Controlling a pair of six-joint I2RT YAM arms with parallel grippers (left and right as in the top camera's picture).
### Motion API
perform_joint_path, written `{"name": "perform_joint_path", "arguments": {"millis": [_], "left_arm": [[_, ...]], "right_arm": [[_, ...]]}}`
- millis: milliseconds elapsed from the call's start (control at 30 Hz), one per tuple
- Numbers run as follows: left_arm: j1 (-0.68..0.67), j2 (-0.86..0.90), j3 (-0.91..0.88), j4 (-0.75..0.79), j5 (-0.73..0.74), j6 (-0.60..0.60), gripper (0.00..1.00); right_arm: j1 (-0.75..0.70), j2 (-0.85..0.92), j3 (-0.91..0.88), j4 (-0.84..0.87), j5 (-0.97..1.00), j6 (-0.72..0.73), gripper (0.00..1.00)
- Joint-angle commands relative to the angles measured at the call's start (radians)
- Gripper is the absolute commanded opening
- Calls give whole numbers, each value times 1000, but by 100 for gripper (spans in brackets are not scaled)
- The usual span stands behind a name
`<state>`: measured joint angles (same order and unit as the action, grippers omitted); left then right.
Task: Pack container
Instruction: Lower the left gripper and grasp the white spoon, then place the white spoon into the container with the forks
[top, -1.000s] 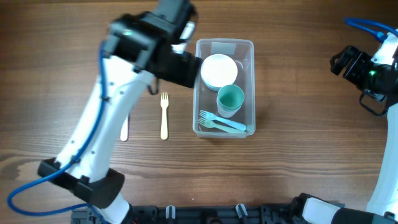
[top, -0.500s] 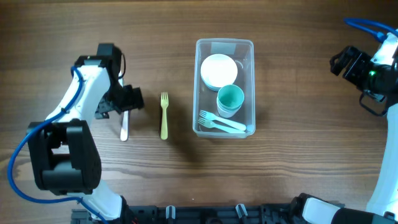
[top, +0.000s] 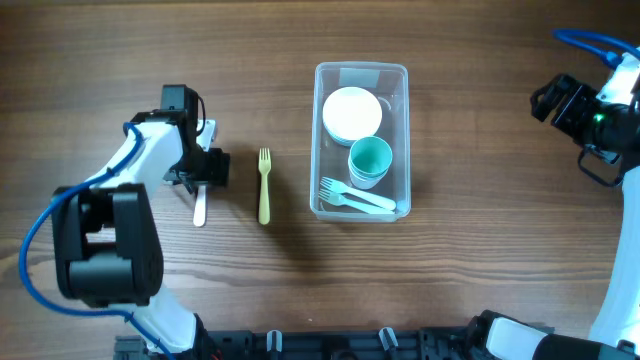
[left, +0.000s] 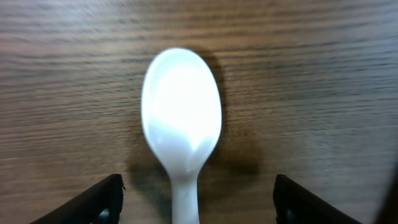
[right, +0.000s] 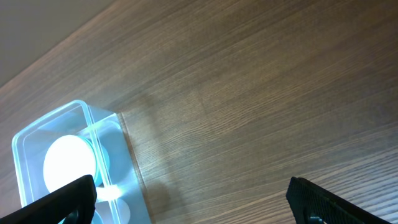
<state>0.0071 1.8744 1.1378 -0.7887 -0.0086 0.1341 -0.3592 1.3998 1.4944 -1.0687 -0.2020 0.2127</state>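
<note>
Swung over from the container (top: 401, 80), our left pincer (left: 196, 204) now hangs spread above the spoon (left: 181, 112) near the left edge, ready to grab.

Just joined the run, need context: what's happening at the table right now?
The left gripper hovers open over the white spoon on the table, fingers either side of its handle. The container already holds a white bowl, a teal cup and pale blue forks. A yellow fork lies outside it. The right gripper sits open and empty off to the right.
</note>
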Motion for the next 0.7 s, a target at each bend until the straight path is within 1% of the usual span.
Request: {"name": "perform_joint_path", "arguments": {"millis": [0,67,100,167,200,233,267,333,367,400,467,567,600,633,667], "left_arm": [[3,73,-8,-10,20,19,69],[3,90,-8,-7,21,19,64],[3,90,-8,-6,27,19,55],[3,89,-8,-3,43,16,29],[3,89,-8,-7,43,16,26],[3,89,-5,-16,46,6,20],[3,87,-3,-19,46,-10,17],[3,74,27,-50,46,-11,11],[3,65,53,-76,46,-11,6],[3,46,105,-129,51,-11,4],[-6,12,211,-233,87,-11,4],[-45,-22,373,-372,102,-10,4],[-68,-32,428,-410,103,-10,4],[-117,-47,505,-459,112,7,4],[-153,-54,545,-485,144,51,4]], "right_arm": [[-1,5,-3,3,-2,11,100],[-1,5,-3,3,-2,11,100],[-1,5,-3,3,-2,11,100],[-1,5,-3,3,-2,11,100],[-1,5,-3,3,-2,11,100],[-1,5,-3,3,-2,11,100],[-1,5,-3,3,-2,11,100],[-1,5,-3,3,-2,11,100],[-1,5,-3,3,-2,11,100],[-1,5,-3,3,-2,12,100],[-1,5,-3,3,-2,11,100],[-1,5,-3,3,-2,12,100],[-1,5,-3,3,-2,11,100],[-1,5,-3,3,-2,11,100],[-1,5,-3,3,-2,12,100]]}}
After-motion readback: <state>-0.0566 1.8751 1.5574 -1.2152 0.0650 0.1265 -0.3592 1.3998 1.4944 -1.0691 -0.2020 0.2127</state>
